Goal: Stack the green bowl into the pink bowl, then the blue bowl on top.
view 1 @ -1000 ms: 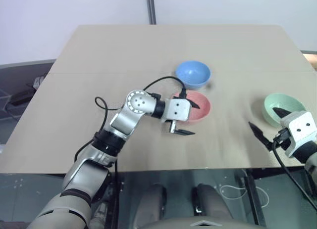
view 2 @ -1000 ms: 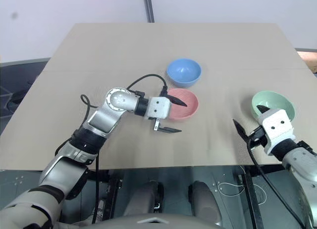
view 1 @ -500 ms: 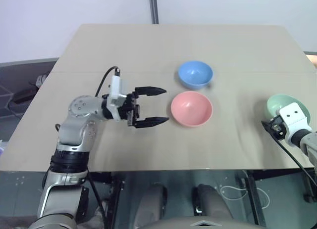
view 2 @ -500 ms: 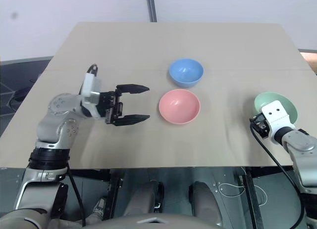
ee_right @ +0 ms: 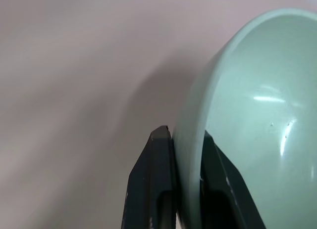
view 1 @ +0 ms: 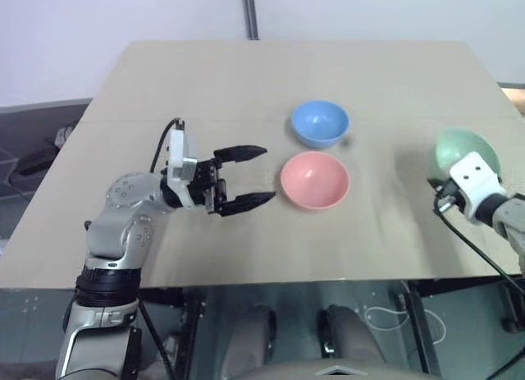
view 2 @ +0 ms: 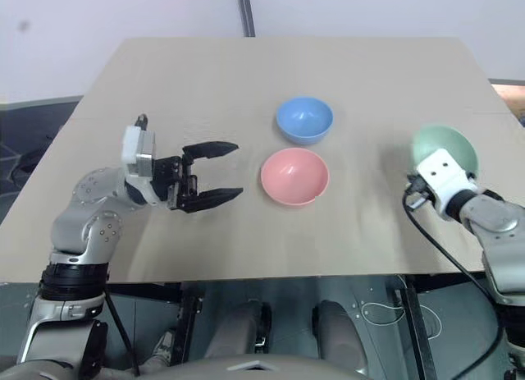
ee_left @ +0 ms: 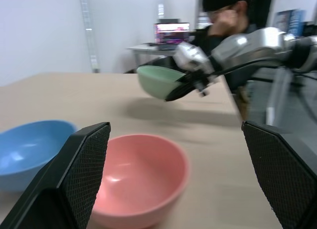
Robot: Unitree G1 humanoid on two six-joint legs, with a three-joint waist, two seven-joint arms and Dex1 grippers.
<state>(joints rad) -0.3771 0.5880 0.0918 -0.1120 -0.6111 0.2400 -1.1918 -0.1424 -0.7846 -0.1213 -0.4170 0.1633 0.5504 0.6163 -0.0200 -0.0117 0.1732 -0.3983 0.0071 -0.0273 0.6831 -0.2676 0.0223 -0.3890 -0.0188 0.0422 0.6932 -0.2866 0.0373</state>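
The green bowl [view 1: 459,147] hangs tilted a little above the table at the right, casting a shadow beneath it. My right gripper [ee_right: 183,135] is shut on its near rim, one finger inside and one outside. The pink bowl [view 1: 315,179] sits upright in the middle of the table, with the blue bowl [view 1: 320,122] just behind it, both empty. My left gripper [view 1: 267,174] is open and points sideways at the pink bowl from its left, a short gap away, with nothing between its fingers.
The tan table [view 1: 246,76] has bare room to the left and at the back. In the left wrist view a person [ee_left: 223,11] sits beyond the table's right end, near a desk with a lit laptop [ee_left: 171,31].
My right gripper has moved forward, shut on the green bowl's rim and raised it tilted off the table. My left arm has drawn back leftward from over the pink bowl, still open.
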